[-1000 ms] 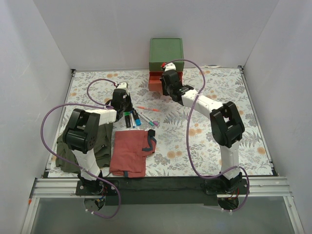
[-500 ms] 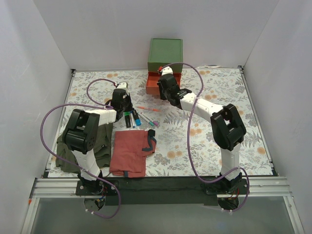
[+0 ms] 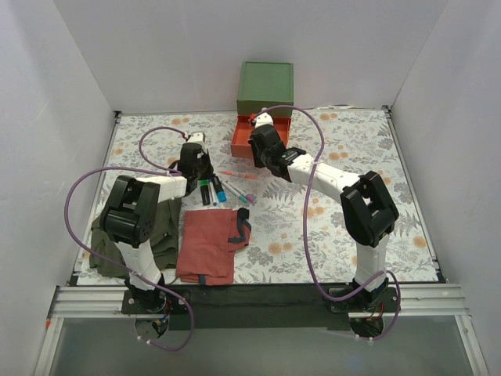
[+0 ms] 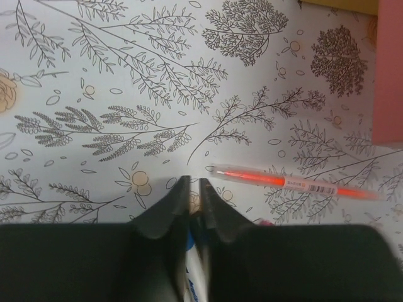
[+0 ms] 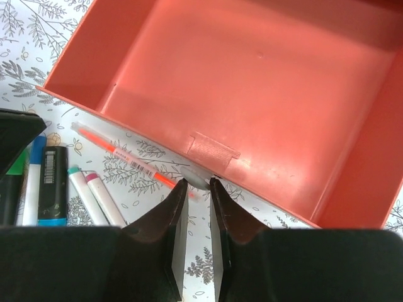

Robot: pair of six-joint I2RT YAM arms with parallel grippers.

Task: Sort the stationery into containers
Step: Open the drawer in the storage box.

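The red-orange drawer [image 3: 241, 141] stands pulled out of the green chest [image 3: 266, 82]; it is empty in the right wrist view [image 5: 252, 82]. My right gripper [image 3: 254, 153] [image 5: 195, 182] is shut on the drawer's small white knob [image 5: 200, 177]. My left gripper [image 3: 200, 178] [image 4: 194, 182] is closed to a narrow gap above a blue marker [image 4: 191, 264]. A black green-capped marker [image 3: 205, 192] and a black blue-ended marker [image 5: 53, 182] lie beside it. An orange pen [image 3: 235, 174] [image 4: 283, 182] [image 5: 126, 158] lies in front of the drawer, with pink- and teal-tipped pens [image 5: 94, 195] nearby.
A red folded cloth [image 3: 210, 244] and an olive cloth [image 3: 160, 231] lie at the near left. White walls close in the floral table [image 3: 352, 157] on three sides. A purple cable loops over each arm.
My right gripper has drawn the red-orange drawer out of the chest, toward the near left. The left arm and the markers have not moved.
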